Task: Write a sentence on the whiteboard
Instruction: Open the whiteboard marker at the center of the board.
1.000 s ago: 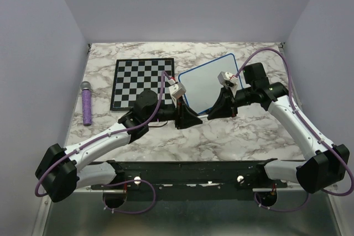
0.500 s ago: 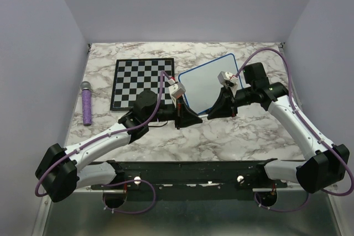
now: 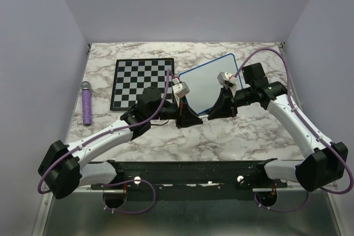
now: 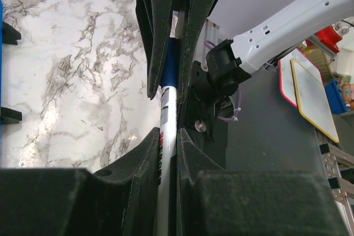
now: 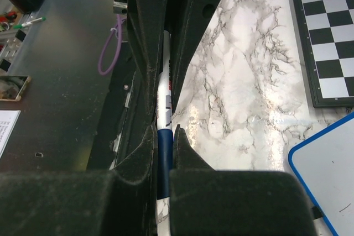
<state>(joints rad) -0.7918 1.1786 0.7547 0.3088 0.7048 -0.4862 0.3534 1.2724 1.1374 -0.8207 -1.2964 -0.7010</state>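
The whiteboard, white with a blue frame, lies right of centre; its face looks blank and no sentence shows on it. Its corner shows in the right wrist view. A marker is held between both grippers just in front of the board. My left gripper is shut on the marker's white barrel. My right gripper is shut on its dark blue cap. The two grippers face each other, fingertips almost touching. In the top view the marker is mostly hidden by the fingers, with a short white piece showing between the fingertips.
A black-and-white chessboard lies left of the whiteboard. A purple microphone-shaped object lies at the far left of the marble table. The whiteboard's black feet show at the left edge of the left wrist view.
My left arm has shifted slightly to the right, bringing its gripper closer to the right gripper. The right arm and the whiteboard have not moved.
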